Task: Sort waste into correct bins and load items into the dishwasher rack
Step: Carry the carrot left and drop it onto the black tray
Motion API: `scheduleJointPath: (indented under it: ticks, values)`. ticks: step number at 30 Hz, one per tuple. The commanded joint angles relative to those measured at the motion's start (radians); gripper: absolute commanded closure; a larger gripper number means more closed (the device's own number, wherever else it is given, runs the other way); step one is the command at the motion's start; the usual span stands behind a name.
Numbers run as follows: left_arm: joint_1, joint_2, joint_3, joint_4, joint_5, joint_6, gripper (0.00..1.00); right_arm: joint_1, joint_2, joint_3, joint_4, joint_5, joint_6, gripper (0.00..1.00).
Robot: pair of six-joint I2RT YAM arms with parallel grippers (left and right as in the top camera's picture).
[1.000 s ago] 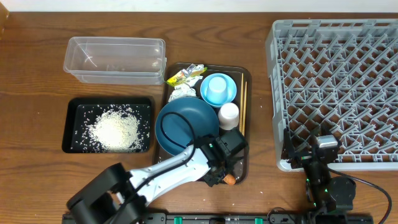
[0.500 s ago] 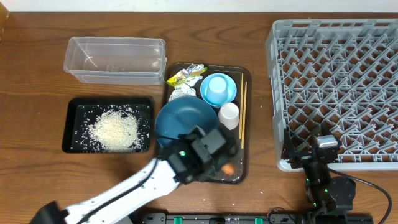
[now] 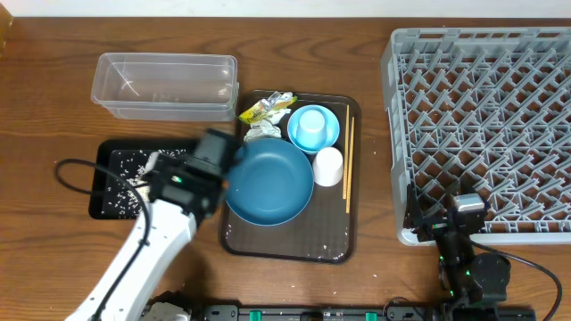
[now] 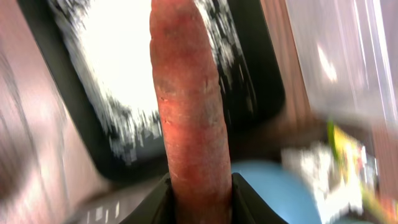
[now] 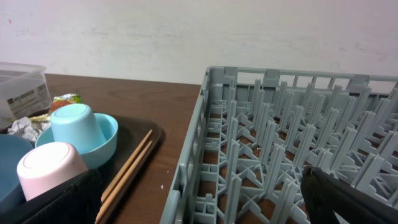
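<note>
Left tool point(image 4: 199, 198) clamped on one carrot point(image 4: 189, 99) over the black tray point(image 3: 98, 201), arm hiding most rice point(image 4: 118, 56), right tool point(image 5: 199, 208) spread wide beside the rack point(image 3: 482, 125), two bowls, the dark-blue bowl point(image 3: 268, 183) and light-blue bowl point(image 3: 312, 127), two cups point(image 3: 328, 166)

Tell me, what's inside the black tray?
White rice grains are piled in the black tray. The left gripper, holding a carrot, hangs over it and hides the right part from above, so anything lying there cannot be seen.

Looks like a robotics lab bench: brown wood-grain table point(image 3: 53, 53), bare white wall point(image 5: 186, 31) behind, white robot arm point(image 3: 147, 245) over it, grey plastic lattice dishwasher rack point(image 3: 482, 116) beside a brown serving tray point(image 3: 285, 248).
</note>
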Motion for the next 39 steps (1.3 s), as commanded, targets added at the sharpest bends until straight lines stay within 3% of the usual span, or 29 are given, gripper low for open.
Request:
scheduleJointPath:
  ticks: [1, 7, 11, 17, 24, 28, 35, 39]
  values:
    - [0.137, 0.060, 0.010, 0.045, -0.051, 0.108, 0.73, -0.011, -0.002, -0.001, -0.004, 0.002, -0.011, 0.01]
    - [0.290, 0.166, 0.010, 0.158, 0.005, 0.221, 0.73, -0.011, -0.002, -0.001, -0.004, 0.002, -0.011, 0.01]
    - [0.340, 0.237, 0.010, 0.187, 0.046, 0.233, 0.71, -0.011, -0.002, -0.001, -0.004, 0.002, -0.011, 0.01]
    - [0.356, 0.302, 0.010, 0.198, 0.046, 0.247, 0.65, -0.011, -0.002, -0.001, -0.004, 0.002, -0.011, 0.01]
    - [0.356, 0.306, 0.010, 0.194, 0.047, 0.251, 0.65, -0.011, -0.002, -0.001, -0.004, 0.002, -0.011, 0.01]
    - [0.356, 0.285, 0.013, 0.194, 0.063, 0.328, 0.65, -0.011, -0.002, -0.001, -0.004, 0.002, -0.011, 0.01]
    - [0.356, 0.140, 0.017, 0.195, 0.218, 0.413, 0.40, -0.011, -0.002, -0.001, -0.004, 0.002, -0.011, 0.01]
    - [0.349, 0.028, 0.017, 0.249, 0.407, 0.571, 0.36, -0.011, -0.002, -0.001, -0.004, 0.002, -0.011, 0.01]
